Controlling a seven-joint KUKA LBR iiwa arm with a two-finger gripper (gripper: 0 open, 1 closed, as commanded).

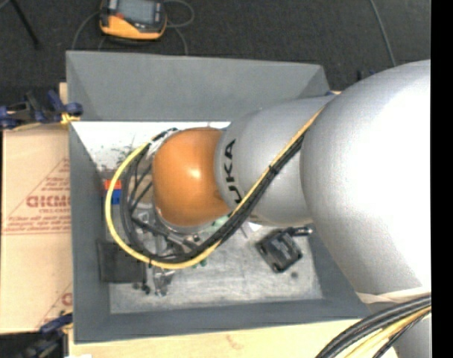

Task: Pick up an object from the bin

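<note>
We are seeing the silver arm (360,162) coming in from the right and taking up most of the right half, lying across the grey bin (211,88). The orange cover (185,177) on its wrist is sitting over the bin's left-middle. A loop of yellow and black cables (115,215) is curving round the cover's left and lower side.

We are taking the dark block (116,263) as the thing nearest the tool. It is flat, rectangular and black to dark grey with a dull surface. It is lying on the floor in the bin's near-left part, close against the left wall. Its right edge is running under the cables, so we cannot tell its full outline.

A black clip (280,250), chunky and angular with a small arm sticking out to the right, is lying on the floor right of centre. It is just below the arm and well apart from the block.

A red and blue thing (113,189) is peeking out by the left wall behind the cables, mostly hidden.

The gripper (159,280) is pointing down under the cover, low over the floor just to the right of the dark block. We cannot tell whether it is wide, narrow or holding anything, nor whether it is touching the block.
</note>
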